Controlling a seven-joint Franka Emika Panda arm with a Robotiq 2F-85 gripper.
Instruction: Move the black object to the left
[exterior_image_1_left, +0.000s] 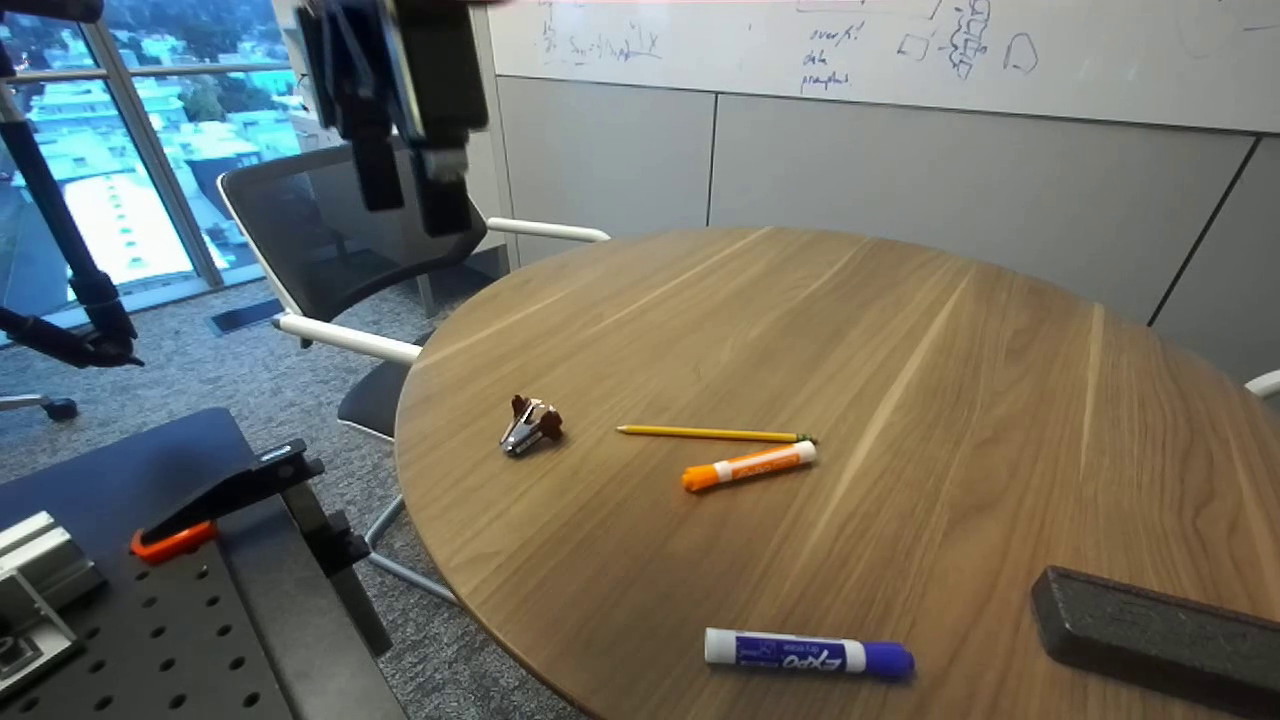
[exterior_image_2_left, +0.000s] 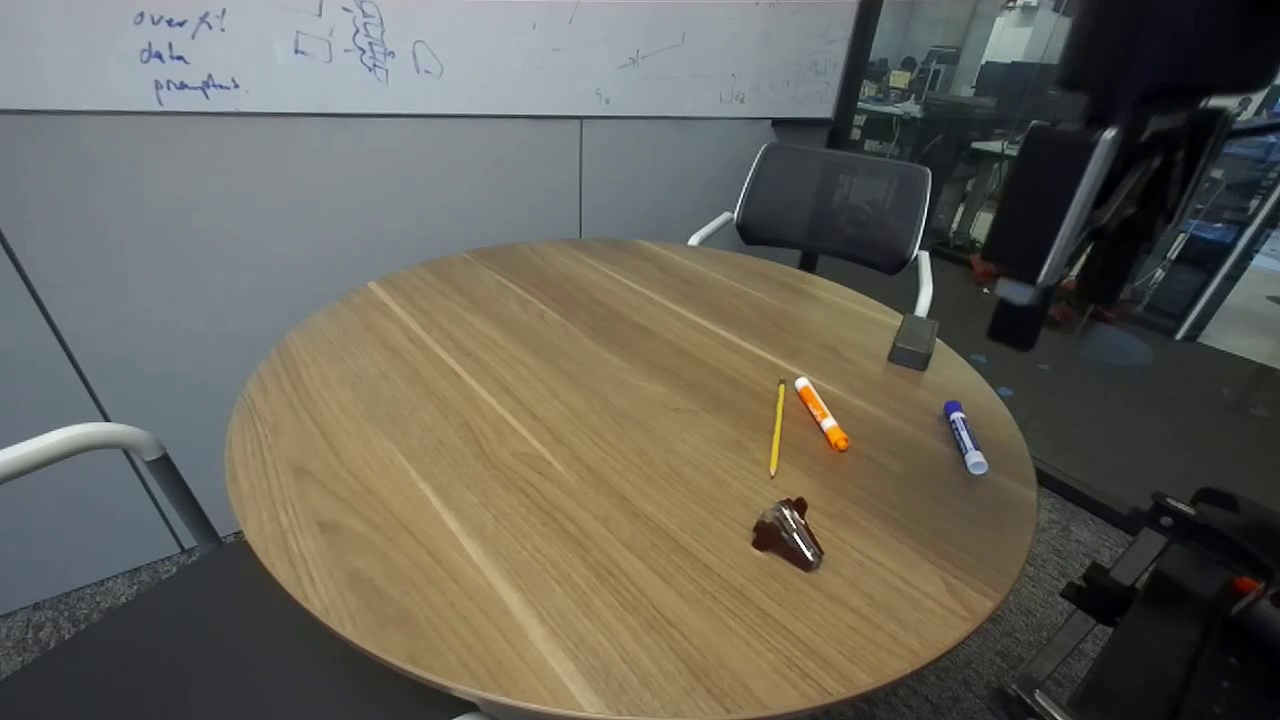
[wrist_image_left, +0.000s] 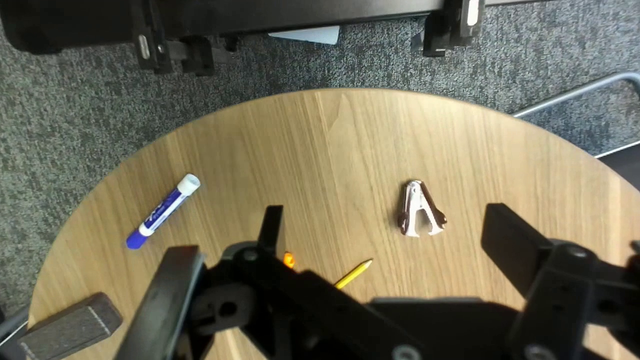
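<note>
The black object is a small dark brown, clip-like item with silvery metal jaws, lying on the round wooden table; it shows in both exterior views and in the wrist view. My gripper is open and empty, its fingers wide apart. In the wrist view the black object lies between the fingertips in the picture, but well below them on the table. In both exterior views the gripper hangs high above table level, away from the black object and touching nothing.
On the table lie a yellow pencil, an orange marker, a blue-and-white marker and a large dark block. A chair stands at the table's edge. A dark bench with clamps stands nearby.
</note>
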